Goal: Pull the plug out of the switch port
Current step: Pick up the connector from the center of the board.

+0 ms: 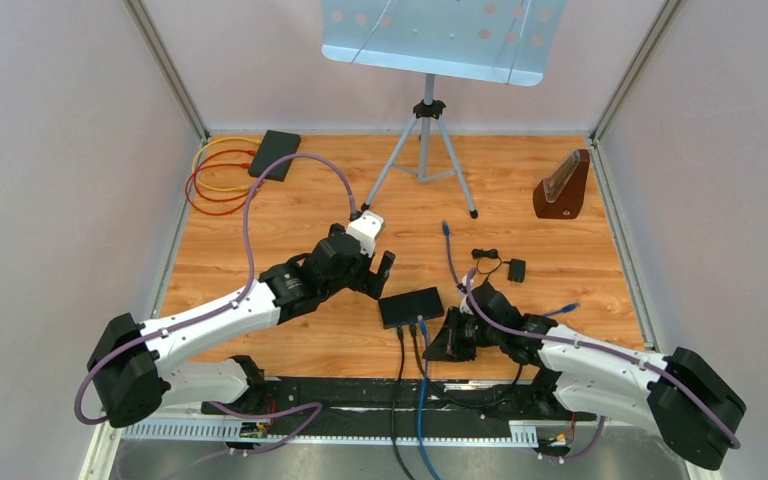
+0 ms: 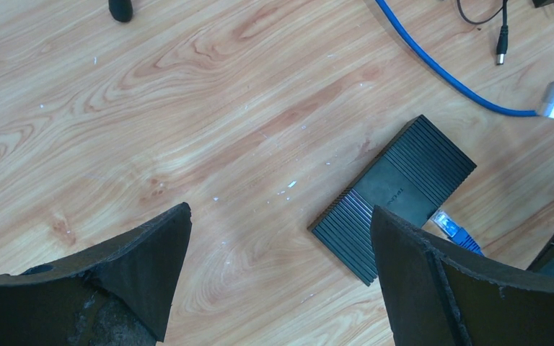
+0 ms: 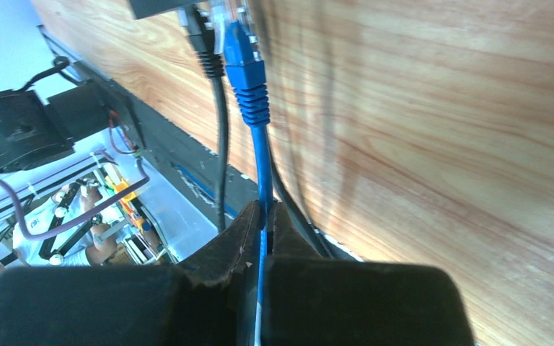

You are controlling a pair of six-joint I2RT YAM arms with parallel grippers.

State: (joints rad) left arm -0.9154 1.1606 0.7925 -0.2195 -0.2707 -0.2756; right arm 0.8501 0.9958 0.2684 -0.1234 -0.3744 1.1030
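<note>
The black switch [image 1: 410, 305] lies flat on the wooden table between the two arms. A blue plug [image 3: 244, 54] with a clear tip sits at the switch's [image 3: 162, 6] near side, beside a black plug [image 3: 200, 36]; how deep it sits in the port does not show. My right gripper [image 3: 263, 216] is shut on the blue cable [image 3: 262, 166] a short way behind the plug, low by the table's front edge [image 1: 442, 338]. My left gripper [image 2: 280, 211] hangs open over bare wood just left of the switch [image 2: 404, 187], holding nothing. The blue plug [image 2: 458, 232] peeks out past its right finger.
A tripod music stand [image 1: 425, 130] is at the back centre, a wooden metronome [image 1: 563, 188] at the back right. Another black box [image 1: 275, 153] with coiled red and yellow cables [image 1: 215, 180] lies back left. A power adapter [image 1: 516, 269] and a loose blue cable [image 1: 450, 250] lie behind the right arm.
</note>
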